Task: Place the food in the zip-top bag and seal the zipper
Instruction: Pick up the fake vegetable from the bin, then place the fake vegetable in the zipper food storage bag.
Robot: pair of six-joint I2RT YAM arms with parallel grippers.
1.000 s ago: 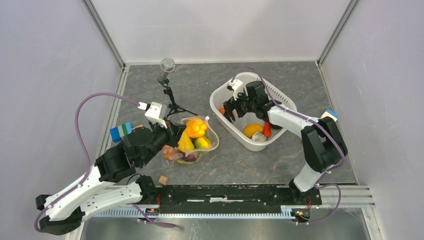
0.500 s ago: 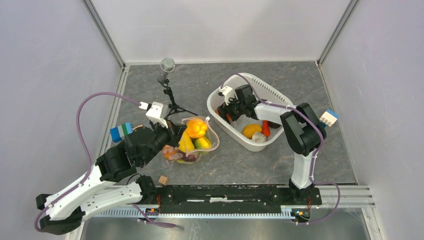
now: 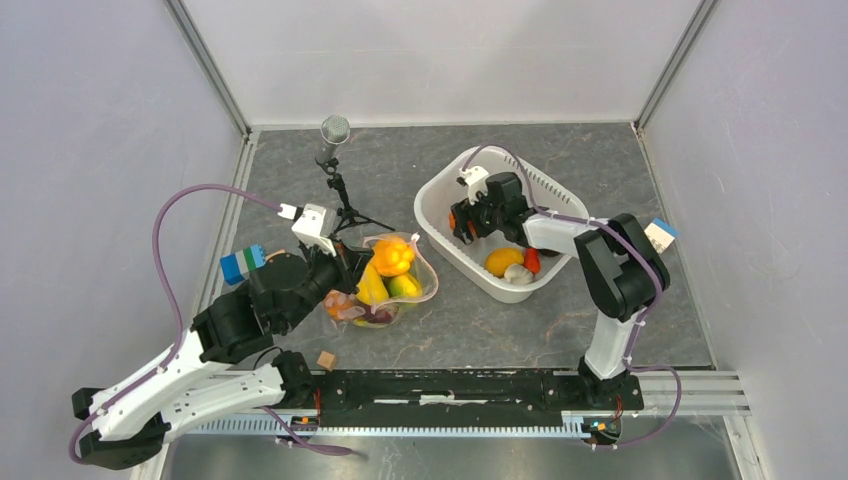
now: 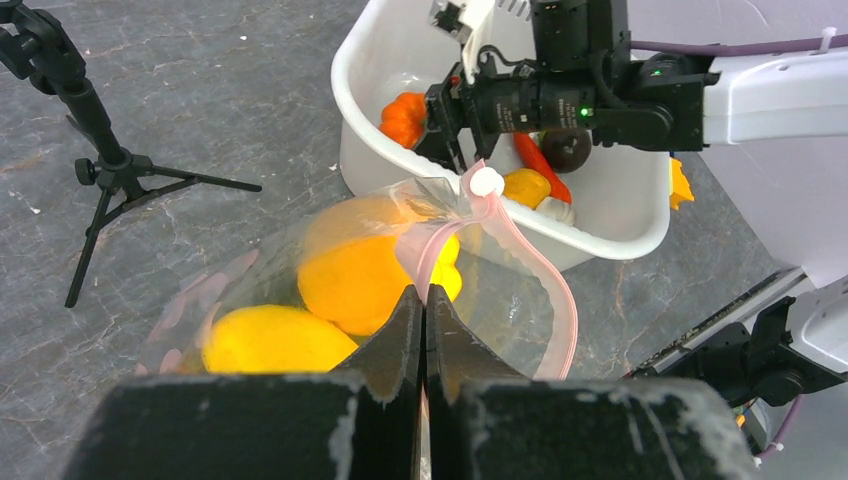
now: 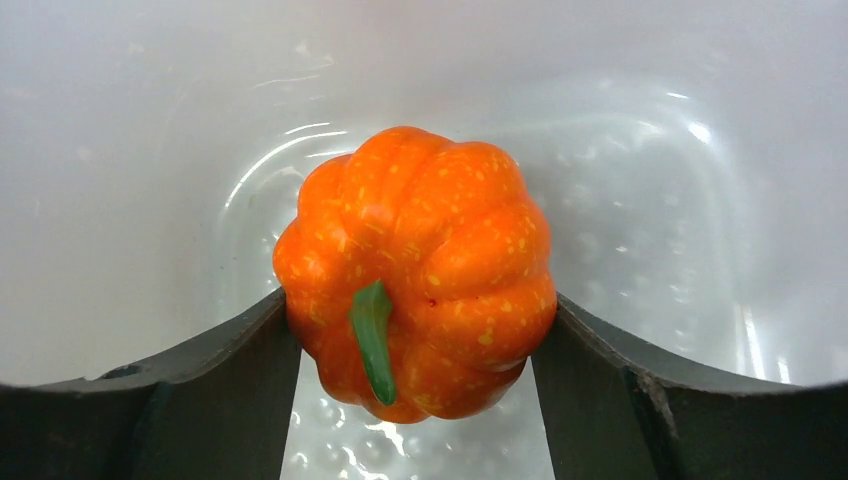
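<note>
One white tub (image 3: 570, 200), five foods in it: one orange pumpkin (image 5: 420, 270), one yellow piece (image 3: 505, 260), one red piece (image 3: 532, 260), one white piece (image 3: 517, 274), one dark maroon piece (image 4: 567, 148), one zip-top bag (image 4: 510, 300), at least four bagged pieces (image 3: 393, 255), two block stacks, a blue-green stack (image 3: 243, 265) and a white-blue stack (image 3: 660, 234), one tripod (image 3: 345, 210), one wooden cube (image 3: 324, 360)

You see a grey marbled desk (image 3: 400, 160) boxed on three sides by pale, plain walls (image 3: 440, 60), metal posts (image 3: 208, 65) in the far corners, evenly lit.
</note>
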